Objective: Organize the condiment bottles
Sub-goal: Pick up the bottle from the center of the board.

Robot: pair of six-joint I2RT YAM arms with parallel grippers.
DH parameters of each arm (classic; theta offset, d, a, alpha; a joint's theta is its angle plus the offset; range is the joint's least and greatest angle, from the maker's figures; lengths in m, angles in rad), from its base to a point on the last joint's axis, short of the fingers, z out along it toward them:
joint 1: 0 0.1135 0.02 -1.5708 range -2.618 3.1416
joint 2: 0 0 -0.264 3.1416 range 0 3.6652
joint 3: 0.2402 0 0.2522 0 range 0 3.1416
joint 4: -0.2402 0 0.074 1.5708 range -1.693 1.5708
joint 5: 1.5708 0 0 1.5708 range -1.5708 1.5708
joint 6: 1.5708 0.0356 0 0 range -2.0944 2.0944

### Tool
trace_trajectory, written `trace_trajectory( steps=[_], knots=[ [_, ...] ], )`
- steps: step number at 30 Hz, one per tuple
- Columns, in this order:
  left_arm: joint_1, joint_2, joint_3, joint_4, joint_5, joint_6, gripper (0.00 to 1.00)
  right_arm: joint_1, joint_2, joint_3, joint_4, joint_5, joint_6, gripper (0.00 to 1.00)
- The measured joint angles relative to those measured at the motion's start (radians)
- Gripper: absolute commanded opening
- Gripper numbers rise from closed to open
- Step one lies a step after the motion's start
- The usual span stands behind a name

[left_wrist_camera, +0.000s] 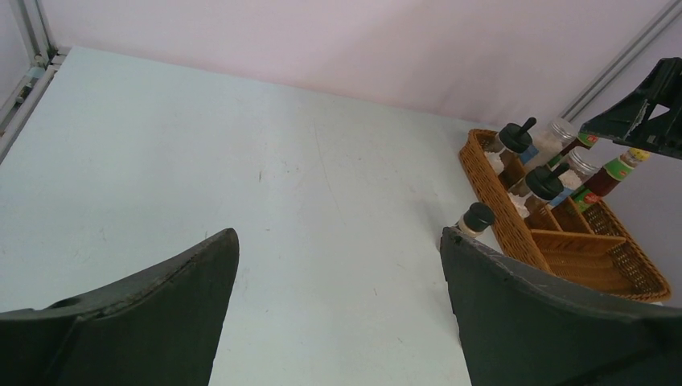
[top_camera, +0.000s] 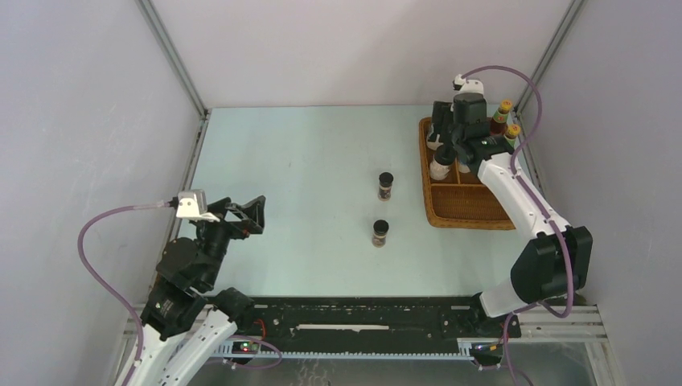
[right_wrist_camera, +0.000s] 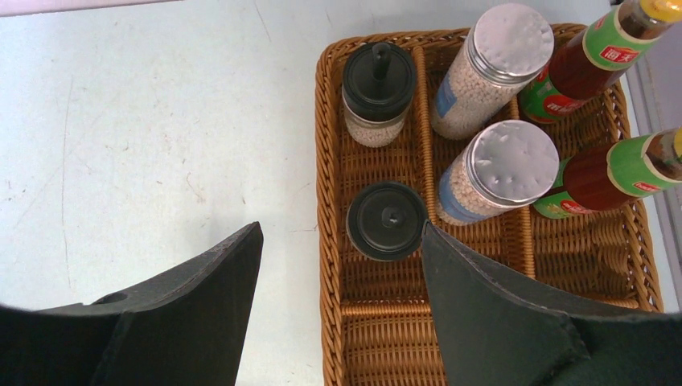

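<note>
left end effector (left_wrist_camera: pixel 338 235) spread, empty | right end effector (right_wrist_camera: pixel 342 227) spread, empty | sauce bottles (right_wrist_camera: pixel 579 68): label script Chinese

Pale green table (top_camera: pixel 306 201), plain white walls (top_camera: pixel 338 48) — metal corner posts (top_camera: pixel 173 56), even light

The tray (right_wrist_camera: pixel 328 265) is woven brown wicker, rough to the eye; the two silver-lidded jars (right_wrist_camera: pixel 511 161) have dimpled, metal-looking lids with a dull sheen over clear smooth walls; the black-lidded jars (right_wrist_camera: pixel 386 219) carry matt black plastic caps; the red sauce bottles (right_wrist_camera: pixel 575 76) look glossy, with shiny labels; the desk (right_wrist_camera: pixel 121 121) is pale, smooth, matt and faintly scuffed; the right pincer (right_wrist_camera: pixel 342 237) has matt dark plastic fingers (right_wrist_camera: pixel 185 314).
</note>
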Motion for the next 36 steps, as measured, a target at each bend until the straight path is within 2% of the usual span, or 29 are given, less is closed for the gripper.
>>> trace_trajectory(
  steps=[13, 36],
  knots=[
    [0.0, -0.014, 0.0, -0.008, 0.0, -0.009, 1.0, 0.103, -0.047, 0.018, -0.025, 0.043, -0.02, 0.8],
    [0.0, -0.024, 0.0, -0.015, 0.001, -0.024, 1.0, 0.483, -0.077, -0.008, -0.125, 0.164, -0.001, 0.8]
  ],
)
